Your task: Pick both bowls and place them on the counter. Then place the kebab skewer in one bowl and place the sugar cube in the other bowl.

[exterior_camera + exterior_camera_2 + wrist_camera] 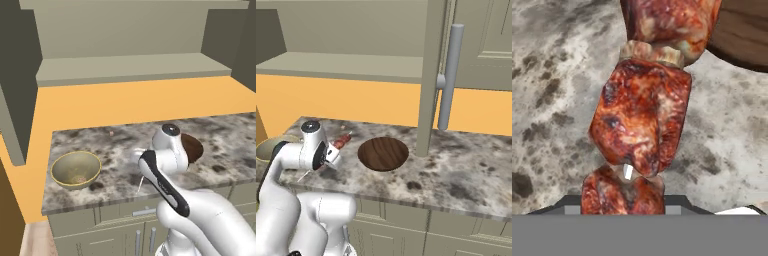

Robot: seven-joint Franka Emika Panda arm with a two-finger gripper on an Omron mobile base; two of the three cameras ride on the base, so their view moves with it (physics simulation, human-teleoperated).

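Hand view has the kebab skewer of reddish-brown meat chunks (641, 120) grasped by the end effector (331, 157) above the speckled grey stone desk (466, 170), probably for carrying to the shallow dark brown wooden bowl (383, 153).

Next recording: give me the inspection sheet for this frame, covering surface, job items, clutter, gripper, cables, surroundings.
Surface: counter, speckled grey-brown stone, carries both bowls.
Beige bowl: upright near the counter's left end; small reddish specks inside, too small to identify.
Brown bowl: upright mid-counter, nothing in it.
Kebab skewer: lifted off the counter in the gripper, meat chunks close to the hand camera, brown bowl's rim just beyond.
Sugar cube: likely the tiny pale speck near the counter's back edge; too small to confirm.
Clutter: nothing seen.
Gripper: shut on the skewer, between the two bowls.
Cables: nothing seen.
Surroundings: olive shelf, orange surface, open cabinet door with bar handle.
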